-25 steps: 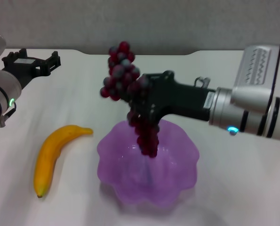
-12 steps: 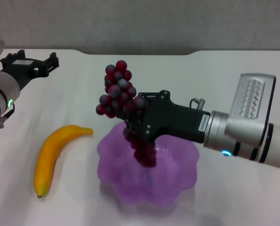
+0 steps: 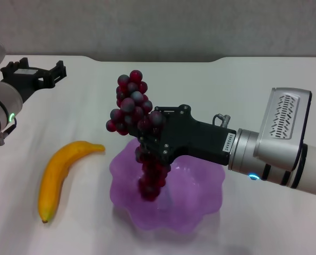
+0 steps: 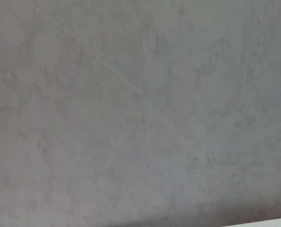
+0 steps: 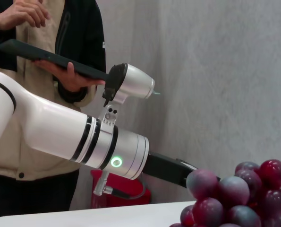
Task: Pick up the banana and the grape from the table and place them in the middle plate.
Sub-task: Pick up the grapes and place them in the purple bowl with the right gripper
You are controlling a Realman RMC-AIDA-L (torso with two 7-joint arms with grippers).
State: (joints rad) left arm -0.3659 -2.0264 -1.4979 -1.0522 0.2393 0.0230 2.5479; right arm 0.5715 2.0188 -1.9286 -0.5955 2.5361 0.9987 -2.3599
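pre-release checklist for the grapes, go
1. Right pincer shut on the grapes: ok.
2. Grapes over the plate: ok, the bunch's lower end hangs into its centre.
3. Lower end resting on the plate floor: cannot tell.
4. Bunch upright, top half above the pincer; it may topple on release: not ok.
5. Banana clear of the drop, on the table left of the plate: ok.
6. Left pincer parked at the far left, out of the way: ok.
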